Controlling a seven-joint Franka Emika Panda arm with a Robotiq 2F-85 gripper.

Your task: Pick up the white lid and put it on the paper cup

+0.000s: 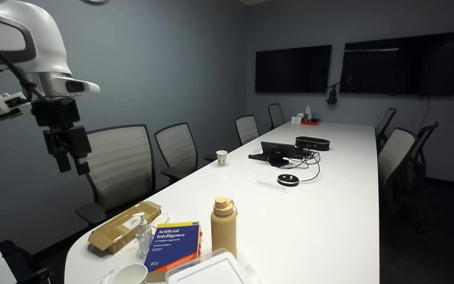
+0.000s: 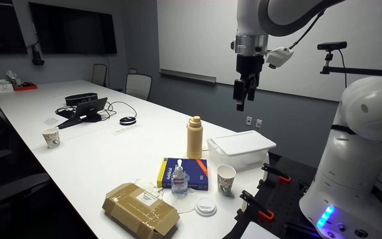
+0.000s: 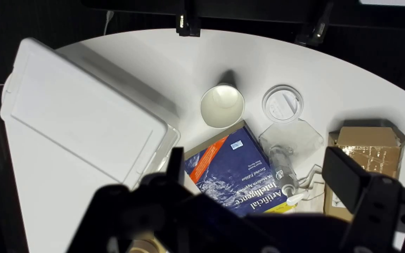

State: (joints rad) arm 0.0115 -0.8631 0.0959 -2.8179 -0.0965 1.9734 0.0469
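The gripper (image 1: 73, 164) is positioned high above the table (image 1: 309, 221), jaws spread wide with only air between; below them the white lid (image 3: 282, 104) lies flat, just beside the upright paper cup (image 1: 130, 274), which in an exterior view is cropped by the lower edge and partly obscures the lid.

Near the rounded edge of the table (image 1: 321, 221), the blue book (image 1: 175, 242) is bearing "Artificial Intelligence", "A Modern Approach" and "Second Edition" on its cover; smaller print is blurring. On the adjacent pump bottle (image 1: 144, 239), the brand label (image 2: 179, 182) is apparently reading "PURELL". By the rounded corner, the carton (image 2: 138, 212) is carrying a white sticker (image 2: 146, 198), illegible. Raised lettering on the white lid (image 3: 282, 104) is proving unreadable.
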